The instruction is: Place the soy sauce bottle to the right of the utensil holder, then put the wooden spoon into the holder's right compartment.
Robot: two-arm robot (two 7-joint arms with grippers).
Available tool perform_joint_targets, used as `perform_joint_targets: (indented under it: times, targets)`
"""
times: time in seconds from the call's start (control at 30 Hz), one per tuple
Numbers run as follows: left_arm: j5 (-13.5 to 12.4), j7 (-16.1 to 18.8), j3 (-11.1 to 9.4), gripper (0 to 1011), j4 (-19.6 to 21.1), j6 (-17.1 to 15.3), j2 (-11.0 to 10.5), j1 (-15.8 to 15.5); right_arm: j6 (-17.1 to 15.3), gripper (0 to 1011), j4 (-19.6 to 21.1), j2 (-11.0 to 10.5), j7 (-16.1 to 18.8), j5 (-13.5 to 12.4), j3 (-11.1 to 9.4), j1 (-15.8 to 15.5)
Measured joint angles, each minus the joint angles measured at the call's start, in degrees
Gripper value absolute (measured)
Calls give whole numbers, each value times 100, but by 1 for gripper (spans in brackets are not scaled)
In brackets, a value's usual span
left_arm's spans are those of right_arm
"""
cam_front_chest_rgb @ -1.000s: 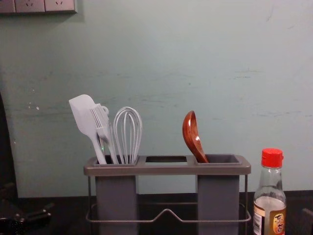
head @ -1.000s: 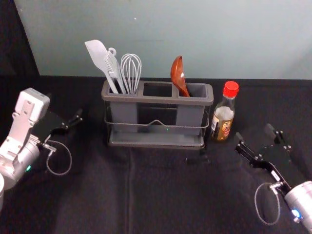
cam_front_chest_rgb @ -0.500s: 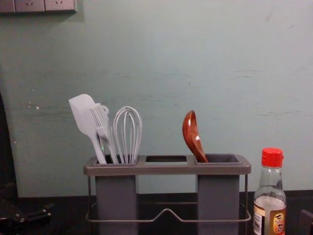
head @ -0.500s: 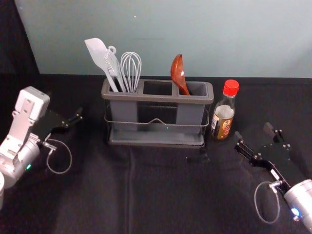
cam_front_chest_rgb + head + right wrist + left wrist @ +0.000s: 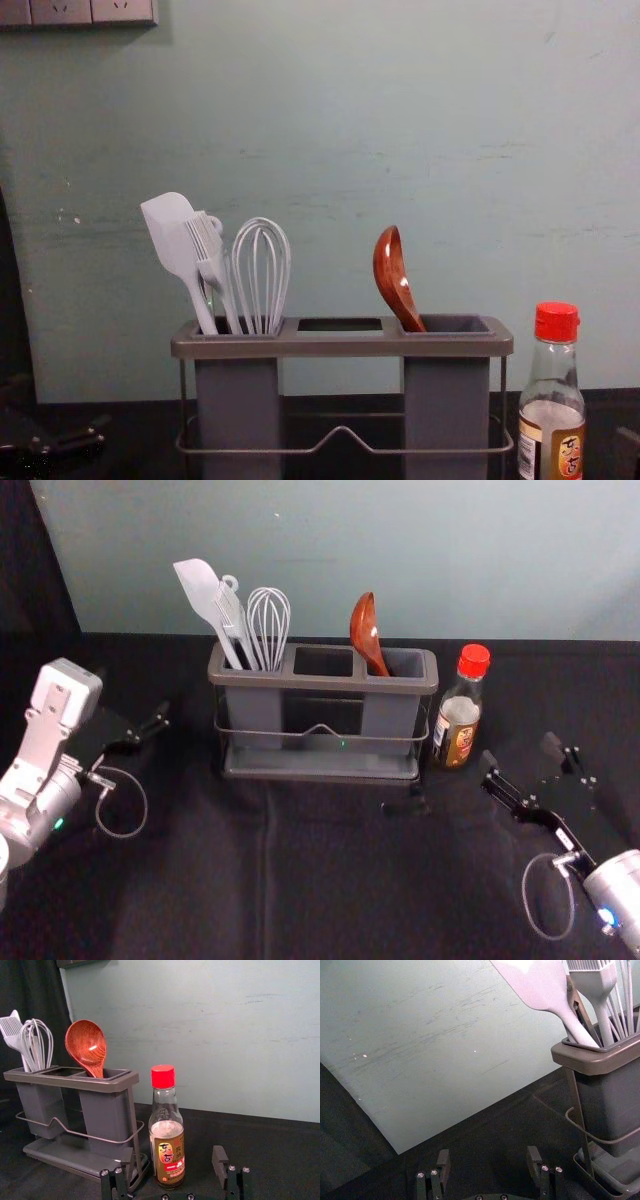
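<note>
In the head view, the utensil holder (image 5: 322,683) is seen upright on the black cloth (image 5: 340,870). The wooden spoon (image 5: 366,630) is found in its right compartment, bowl up. The soy sauce bottle (image 5: 458,720) is noted standing upright just to the right of the holder; whether the two touch cannot be told. The left gripper (image 5: 135,701) is observed well apart from the holder, on its left; the right gripper (image 5: 520,751) is observed near the bottle, on the robot's side of it and to its right.

In the left wrist view, the left gripper (image 5: 488,1157) is recorded as released, its fingers (image 5: 443,1161) spread with nothing held.

In the right wrist view, the right gripper (image 5: 173,1160) is likewise recorded as released, its fingers (image 5: 218,1161) wide apart. The bottle is seen beyond them, red cap on.

In the chest view, the spoon is seen tilted to the left. A spatula (image 5: 172,232), a brush (image 5: 210,255) and a whisk (image 5: 262,265) are held in the left compartment.
</note>
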State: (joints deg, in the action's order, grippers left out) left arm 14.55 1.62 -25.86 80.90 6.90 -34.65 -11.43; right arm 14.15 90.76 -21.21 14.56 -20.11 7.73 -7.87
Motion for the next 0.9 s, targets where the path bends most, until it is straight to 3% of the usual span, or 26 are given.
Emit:
perform_joint_targets:
  times: [0.9]
  targets:
    - [0,0,0,1005,0,0,0,0,6,1004,1,-2,-10,-1,0,-2]
